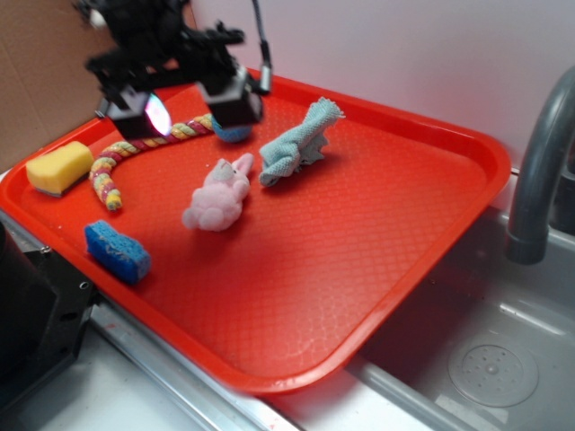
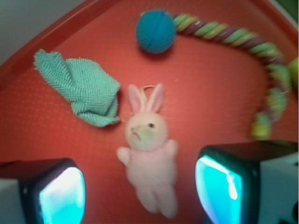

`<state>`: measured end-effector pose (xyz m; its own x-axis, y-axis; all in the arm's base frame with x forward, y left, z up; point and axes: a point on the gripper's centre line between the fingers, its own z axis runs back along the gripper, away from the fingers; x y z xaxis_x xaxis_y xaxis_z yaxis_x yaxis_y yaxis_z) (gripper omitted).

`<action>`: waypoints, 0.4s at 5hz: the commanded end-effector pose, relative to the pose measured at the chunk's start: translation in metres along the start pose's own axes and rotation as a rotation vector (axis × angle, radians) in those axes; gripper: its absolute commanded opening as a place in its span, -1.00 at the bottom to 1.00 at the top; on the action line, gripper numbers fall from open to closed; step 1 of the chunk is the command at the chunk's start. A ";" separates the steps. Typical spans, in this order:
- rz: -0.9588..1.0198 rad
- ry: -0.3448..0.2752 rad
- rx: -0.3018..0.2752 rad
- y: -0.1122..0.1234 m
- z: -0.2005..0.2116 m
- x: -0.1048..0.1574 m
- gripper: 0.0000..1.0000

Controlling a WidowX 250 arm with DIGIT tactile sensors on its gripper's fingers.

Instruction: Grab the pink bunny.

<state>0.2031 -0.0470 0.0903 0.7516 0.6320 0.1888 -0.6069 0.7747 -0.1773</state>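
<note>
The pink bunny (image 1: 218,195) lies flat on the red tray (image 1: 359,269), ears toward the back. In the wrist view the bunny (image 2: 149,156) lies face up between my two fingers, well below them. My gripper (image 1: 189,109) hangs open and empty above the tray, up and to the left of the bunny, over the blue ball. In the wrist view the gripper (image 2: 140,191) is wide open, its teal pads (image 2: 63,196) on either side of the bunny's body.
A teal knotted cloth (image 1: 298,144) lies right of the bunny. A blue ball (image 2: 156,30) on a striped rope (image 1: 121,162) lies behind it. A yellow sponge (image 1: 58,168) and a blue sponge (image 1: 117,251) sit at the tray's left. A sink and faucet (image 1: 539,171) are at right.
</note>
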 end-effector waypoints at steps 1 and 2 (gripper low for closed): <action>-0.064 0.095 0.125 0.019 -0.042 0.007 1.00; -0.098 0.151 0.174 0.030 -0.067 0.010 1.00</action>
<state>0.2047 -0.0265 0.0187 0.8330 0.5516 0.0425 -0.5524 0.8336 0.0069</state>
